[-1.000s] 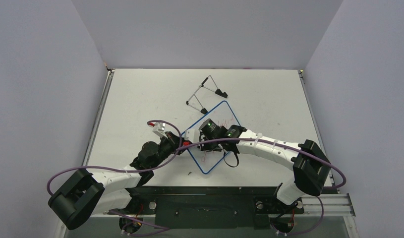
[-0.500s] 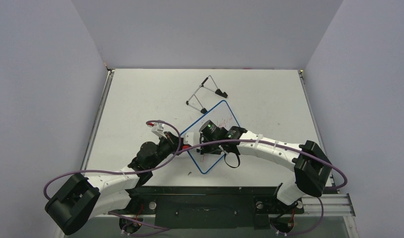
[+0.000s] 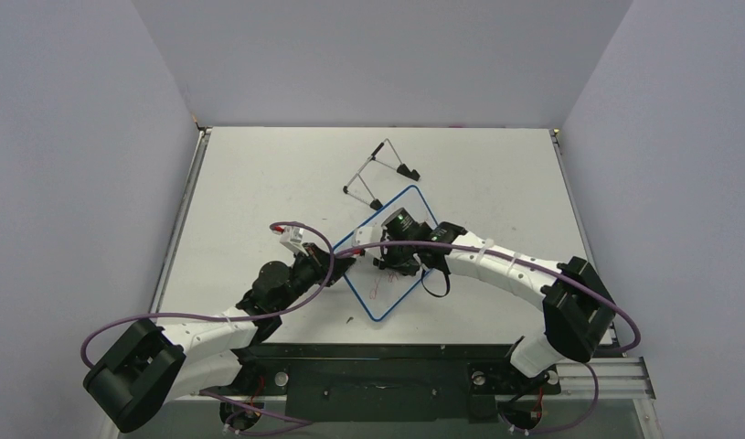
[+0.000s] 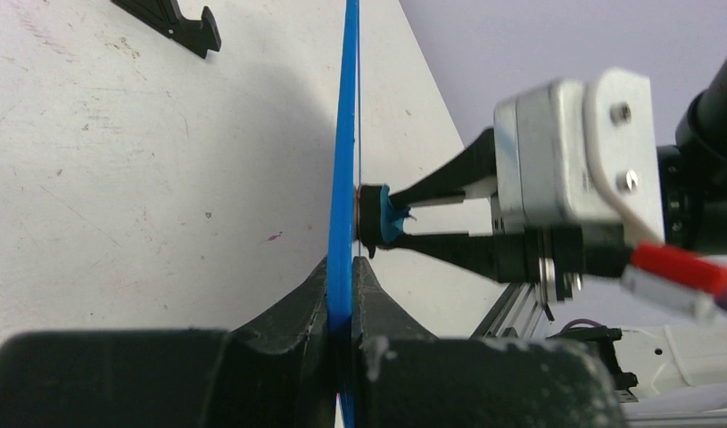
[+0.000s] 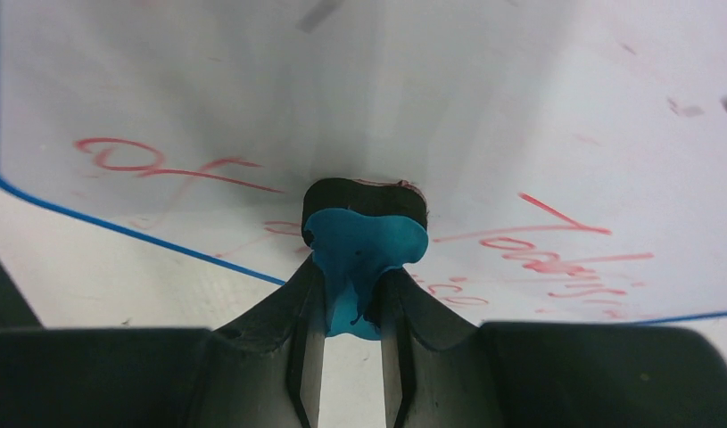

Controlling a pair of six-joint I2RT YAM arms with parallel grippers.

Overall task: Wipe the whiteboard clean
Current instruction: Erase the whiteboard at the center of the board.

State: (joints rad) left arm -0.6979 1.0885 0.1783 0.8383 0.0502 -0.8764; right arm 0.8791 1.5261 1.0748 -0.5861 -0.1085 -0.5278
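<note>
A: Where is the whiteboard [image 3: 385,274] sitting?
B: At mid-table [image 3: 259,183], just in front of the wire stand [image 3: 379,172]. I cannot tell whether it is lying flat. The left gripper [image 4: 343,276] is pinching its blue rim.
A: And the right gripper [image 5: 352,299]?
B: Its 2 fingers are squeezing a blue eraser [image 5: 364,241], and the black pad is touching the board among red writing [image 5: 565,250].

the whiteboard [image 3: 388,294] lay at the middle of the table [image 3: 259,183], the left gripper [image 4: 343,267] clasping its left edge; the eraser [image 5: 364,234], pinched in the right gripper [image 5: 352,287], touched its face. the wire stand [image 3: 408,172] sat just behind the board.
</note>
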